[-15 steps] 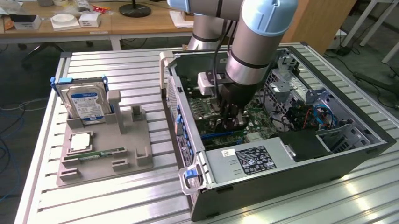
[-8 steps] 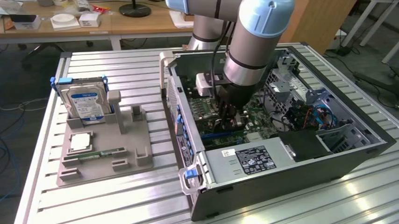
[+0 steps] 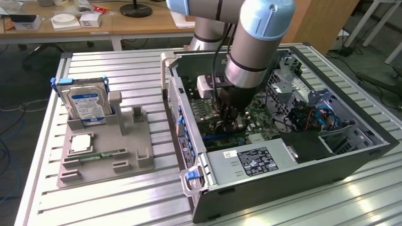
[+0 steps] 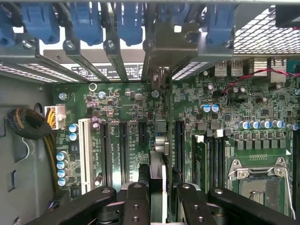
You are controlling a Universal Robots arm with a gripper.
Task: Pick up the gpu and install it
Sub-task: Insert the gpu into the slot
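The gpu (image 4: 157,161) shows edge-on in the wrist view as a thin card between the black fingers (image 4: 136,201), with its metal end bracket (image 4: 164,44) up against the case's rear slot openings. It stands upright over the black expansion slots (image 4: 123,150) of the green motherboard (image 4: 262,103). Whether its edge touches a slot I cannot tell. In the exterior view my gripper (image 3: 228,121) reaches down inside the open computer case (image 3: 351,155), low over the motherboard. The gripper (image 4: 158,193) is shut on the gpu.
Left of the case, a grey holder (image 3: 125,162) carries a hard drive (image 3: 84,101) and a green memory stick (image 3: 103,154). Inside the case are the power supply (image 3: 251,162), the CPU socket (image 4: 255,180), blue slot latches (image 4: 84,21) and a cable bundle (image 4: 26,124).
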